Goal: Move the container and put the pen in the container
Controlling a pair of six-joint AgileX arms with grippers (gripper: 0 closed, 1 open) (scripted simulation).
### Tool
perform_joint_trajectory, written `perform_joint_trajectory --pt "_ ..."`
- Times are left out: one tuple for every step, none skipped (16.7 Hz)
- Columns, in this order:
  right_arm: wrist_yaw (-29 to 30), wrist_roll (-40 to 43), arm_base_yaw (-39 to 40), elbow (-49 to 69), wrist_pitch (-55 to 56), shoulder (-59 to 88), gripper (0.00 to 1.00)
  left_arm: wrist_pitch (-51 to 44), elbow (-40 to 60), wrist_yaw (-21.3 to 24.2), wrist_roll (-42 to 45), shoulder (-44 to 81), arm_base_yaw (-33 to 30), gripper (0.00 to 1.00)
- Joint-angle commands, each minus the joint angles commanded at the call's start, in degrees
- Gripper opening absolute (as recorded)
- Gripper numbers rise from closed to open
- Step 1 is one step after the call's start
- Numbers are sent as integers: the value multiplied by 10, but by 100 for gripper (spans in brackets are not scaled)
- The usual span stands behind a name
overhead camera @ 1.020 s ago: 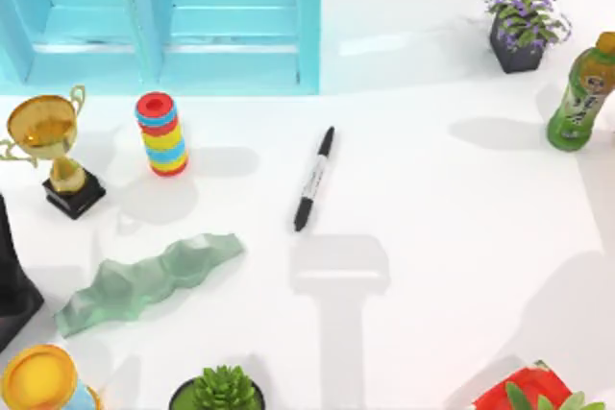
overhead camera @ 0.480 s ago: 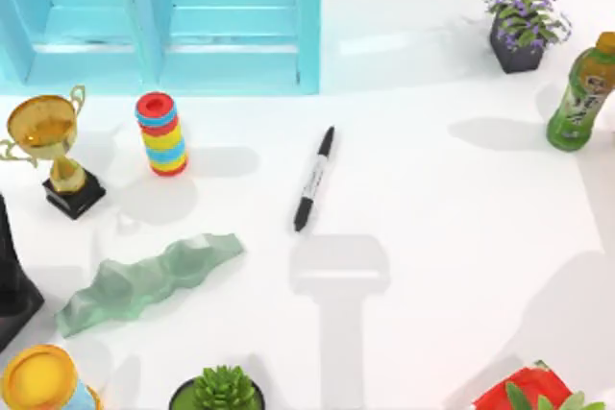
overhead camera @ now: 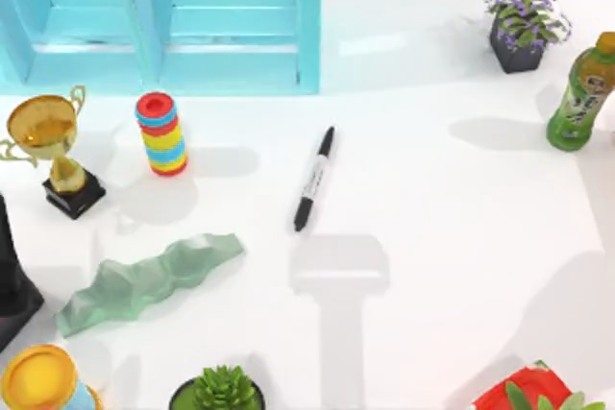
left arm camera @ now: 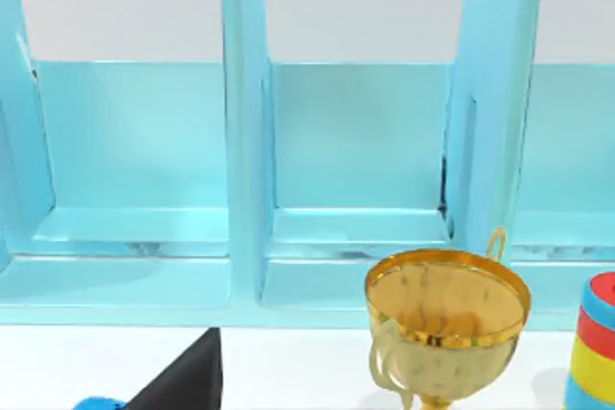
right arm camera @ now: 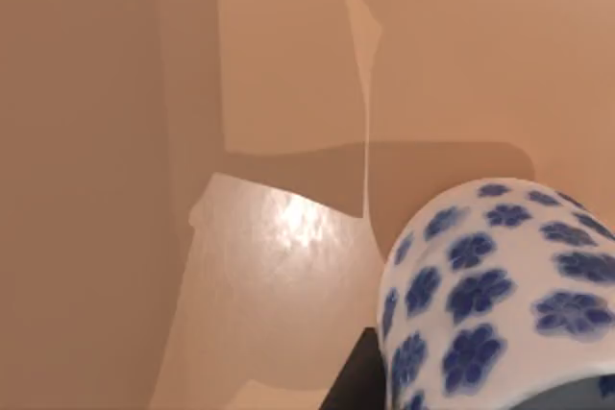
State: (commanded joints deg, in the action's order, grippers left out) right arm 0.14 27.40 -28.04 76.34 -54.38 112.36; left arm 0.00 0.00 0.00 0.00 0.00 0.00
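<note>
One arm is parked at the left edge of the bench: the left arm, with the yellow-rimmed cup just in front of it and the gold trophy behind it. In the left wrist view a dark wedge of the left end effector is seen. Whether it is spread or pressed together cannot be told.

Further right, the stack of coloured rings and the green ridged piece are well apart from the pen. The pen lies flat and slanted near the middle of the bench, with nothing touching it.

In the right wrist view the container is seen close to the camera, with tan floor behind it. A dark part of the right end effector lies just beside its wall. Whether the container is pinched cannot be told.

Several failures are judged possible. A glazed, round wall could slip if it is gripped weakly or off centre, and a fall onto the floor could follow. The pen could be knocked or rolled away if the container is set down on or against it. The green bottle at the right edge could be struck by a low approach. The short container could be tipped over once the longer pen is leaned inside it.
</note>
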Motion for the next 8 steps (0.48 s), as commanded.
perform_joint_trajectory --pt "0 0 0 0 0 0 0 0 0 0 0 0 0 100" --pt "0 0 0 0 0 0 0 0 0 0 0 0 0 100" --pt "0 0 0 0 0 0 0 0 0 0 0 0 0 100" --pt "0 -1 0 0 0 -1 0 0 0 0 0 0 0 100" --pt "0 -2 1 2 -2 -1 0 0 0 0 0 0 0 100" --pt "0 -9 8 8 -9 -4 0 0 0 0 0 0 0 100" --pt "0 -21 19 19 -23 -8 0 0 0 0 0 0 0 100" --pt "0 -38 35 32 -43 -15 0 0 0 0 0 0 0 100"
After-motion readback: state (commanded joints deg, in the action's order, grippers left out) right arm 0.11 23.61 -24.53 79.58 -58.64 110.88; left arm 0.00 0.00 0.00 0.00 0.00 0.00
